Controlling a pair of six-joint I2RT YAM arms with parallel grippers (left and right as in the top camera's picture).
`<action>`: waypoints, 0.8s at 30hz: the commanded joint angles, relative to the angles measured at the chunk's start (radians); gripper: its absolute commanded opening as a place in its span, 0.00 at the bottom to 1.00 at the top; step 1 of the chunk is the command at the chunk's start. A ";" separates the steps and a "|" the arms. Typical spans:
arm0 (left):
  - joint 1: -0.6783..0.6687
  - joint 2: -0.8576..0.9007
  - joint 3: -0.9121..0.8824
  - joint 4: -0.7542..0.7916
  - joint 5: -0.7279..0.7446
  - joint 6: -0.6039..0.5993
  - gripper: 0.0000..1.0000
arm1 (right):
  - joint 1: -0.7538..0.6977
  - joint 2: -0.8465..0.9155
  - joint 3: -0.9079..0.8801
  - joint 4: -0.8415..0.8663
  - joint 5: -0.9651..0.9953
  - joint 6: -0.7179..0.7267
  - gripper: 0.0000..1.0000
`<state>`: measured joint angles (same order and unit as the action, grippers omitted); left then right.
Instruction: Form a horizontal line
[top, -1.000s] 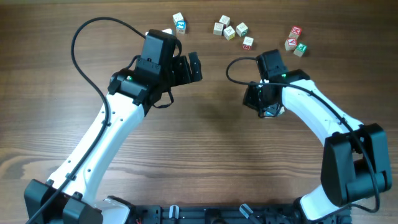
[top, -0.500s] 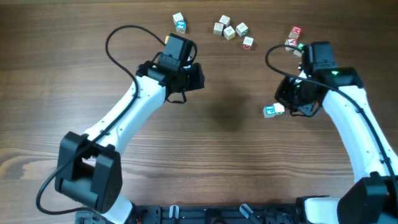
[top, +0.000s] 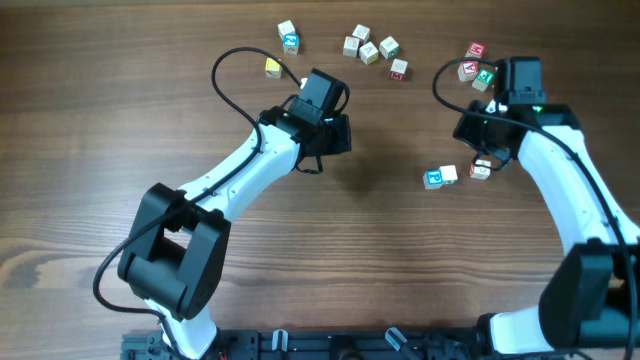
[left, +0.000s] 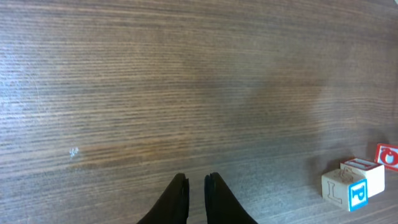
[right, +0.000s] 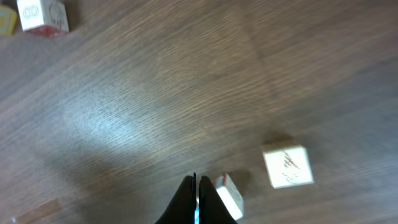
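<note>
The horizontal line (top: 441, 176) is a blue-faced cube (top: 434, 179) touching a pale cream cube (top: 449, 174), right of centre. A red-and-white cube (top: 481, 169) lies a short gap to their right. My right gripper (top: 483, 157) hovers just above that cube, shut. In the right wrist view its fingertips (right: 197, 184) are pressed together beside a white, red-edged cube (right: 229, 196); I cannot tell if they touch. My left gripper (top: 342, 135) is mid-table, its fingers (left: 197, 183) nearly together over bare wood, holding nothing. The blue-faced cube (left: 344, 188) shows at the lower right of that view.
Loose cubes are scattered along the far edge: two white-blue ones (top: 289, 37), a yellow one (top: 272, 67), a cluster of several (top: 372, 50) and three red-green ones (top: 475, 66). Another white cube (right: 287, 166) lies right of my right fingers. A cable loops over each arm.
My left arm has swung right toward mid-table and its jaws have closed. My right arm has drawn up and right off the blue and cream pair, uncovering the red-and-white cube.
</note>
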<state>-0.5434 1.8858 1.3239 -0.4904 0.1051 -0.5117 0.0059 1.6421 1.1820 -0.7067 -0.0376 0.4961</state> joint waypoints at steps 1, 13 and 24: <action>-0.004 0.011 0.002 0.001 -0.035 0.002 0.09 | 0.008 0.099 -0.012 0.046 -0.069 -0.051 0.05; -0.005 0.011 0.002 0.002 -0.036 0.002 0.15 | 0.008 0.229 -0.012 0.055 -0.168 0.238 0.04; -0.005 0.011 0.002 0.001 -0.035 0.002 0.16 | 0.016 0.229 -0.012 0.003 -0.148 0.628 0.04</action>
<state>-0.5434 1.8858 1.3239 -0.4915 0.0826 -0.5110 0.0071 1.8515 1.1805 -0.7017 -0.1902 1.0435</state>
